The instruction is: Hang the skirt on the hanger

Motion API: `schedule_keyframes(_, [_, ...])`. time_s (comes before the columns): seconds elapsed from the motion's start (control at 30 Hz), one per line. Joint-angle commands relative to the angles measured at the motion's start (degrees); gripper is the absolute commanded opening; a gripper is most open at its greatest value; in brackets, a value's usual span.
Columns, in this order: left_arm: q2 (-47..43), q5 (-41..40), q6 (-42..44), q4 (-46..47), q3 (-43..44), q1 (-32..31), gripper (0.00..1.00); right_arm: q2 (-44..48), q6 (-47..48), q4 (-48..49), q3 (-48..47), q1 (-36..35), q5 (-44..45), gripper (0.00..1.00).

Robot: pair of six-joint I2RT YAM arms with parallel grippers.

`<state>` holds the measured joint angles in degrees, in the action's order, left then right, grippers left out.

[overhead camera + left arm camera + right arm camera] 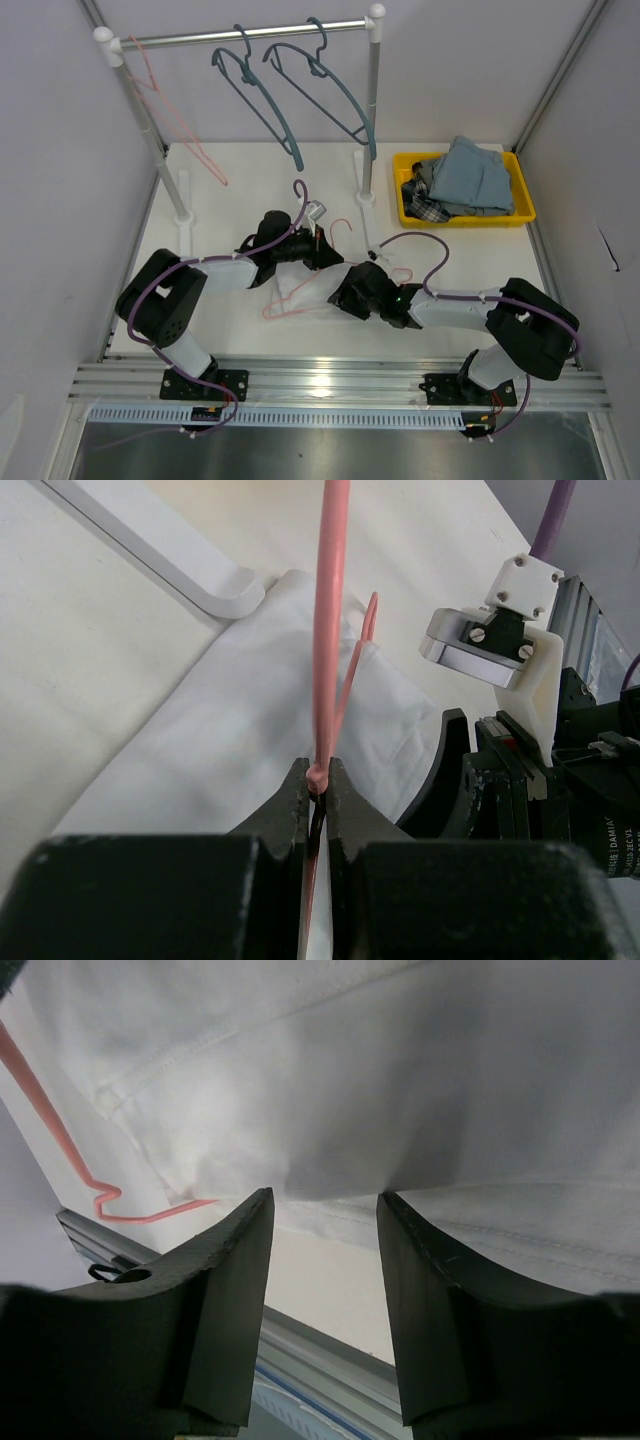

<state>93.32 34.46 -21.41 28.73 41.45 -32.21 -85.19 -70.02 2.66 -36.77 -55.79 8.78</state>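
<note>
A white skirt (300,288) lies flat on the table between the two arms. The pink wire hanger (338,226) rests over it, hook toward the back. My left gripper (318,246) is shut on the hanger's thin wire (330,630), which runs up from the fingertips (318,776) over the skirt (230,740). My right gripper (346,290) is at the skirt's near right edge. Its jaws stand open (323,1200), with the tips touching a fold of the skirt (400,1070) and its edge between the fingers. Part of the hanger (60,1140) shows to the left.
A clothes rack (250,35) at the back carries two blue-grey hangers (300,90) and a pink one (175,120). Its white feet (182,200) stand on the table. A yellow bin (520,190) of clothes is at back right. A metal rail (340,380) edges the near side.
</note>
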Motion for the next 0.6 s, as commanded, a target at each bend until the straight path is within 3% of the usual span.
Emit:
schedule_keyframes(0.0, [-1.47,-2.02,2.42,-0.34,-0.23,0.74,0.0,-0.68,-1.52,1.83,-2.07,-0.11,4.41,0.5])
schedule_keyframes(0.37, [-1.74,-1.76,2.6,-0.52,-0.32,0.74,0.0,-3.14,-0.38,-0.1,-4.53,-0.11,6.43,0.5])
schedule_keyframes(0.57, [-1.56,-1.67,2.6,-0.34,-0.32,0.74,0.0,-4.37,0.85,-1.68,-6.38,-0.02,7.31,0.35])
